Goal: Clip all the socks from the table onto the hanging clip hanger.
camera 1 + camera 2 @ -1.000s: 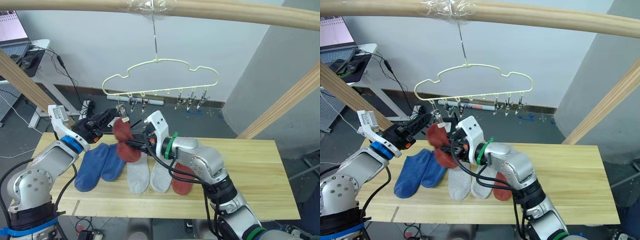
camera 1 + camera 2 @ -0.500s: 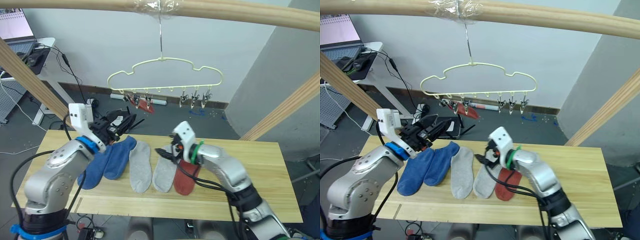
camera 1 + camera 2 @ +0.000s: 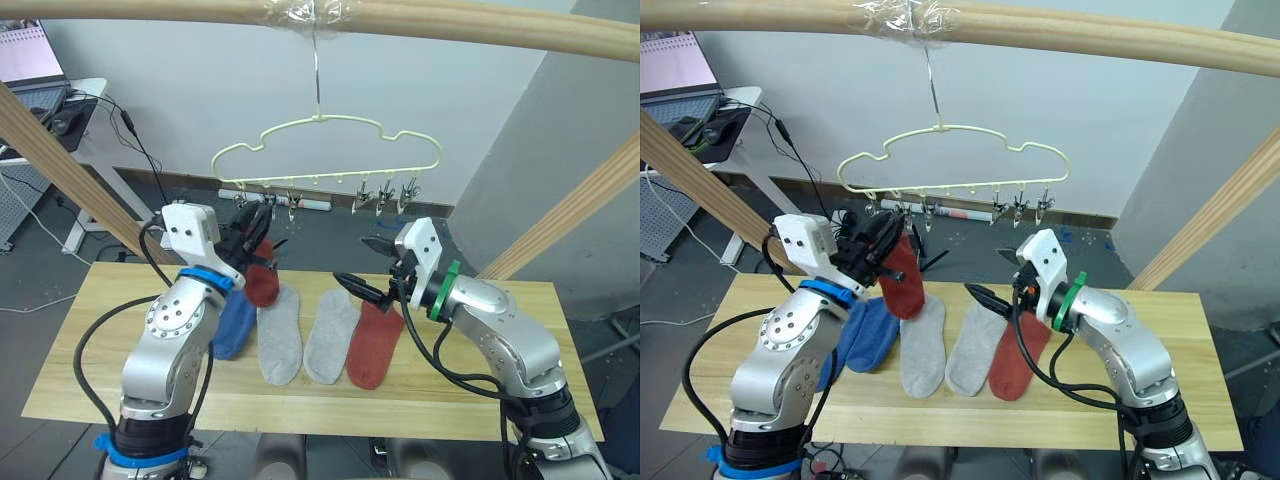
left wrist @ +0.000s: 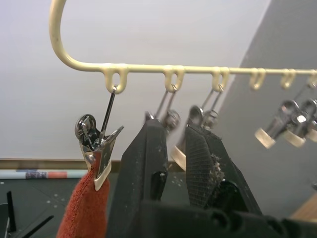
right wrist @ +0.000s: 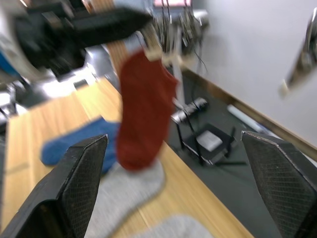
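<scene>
Overhead, hanging from leftmost clip point(image 4: 96, 148) of clip hanger point(image 3: 952, 160): rust-red sock point(image 3: 902, 280). Just right, left gripper point(image 4: 171, 158) nearly closed, empty. Right gripper point(image 3: 992, 278) spread wide, empty, above table point(image 3: 1200, 330) socks.

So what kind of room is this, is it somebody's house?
Probably not a house, more likely a robot lab or workshop. The hanger hangs from a bare pole frame, loose cables trail over the grey floor, and a laptop desk stands at the side.
</scene>
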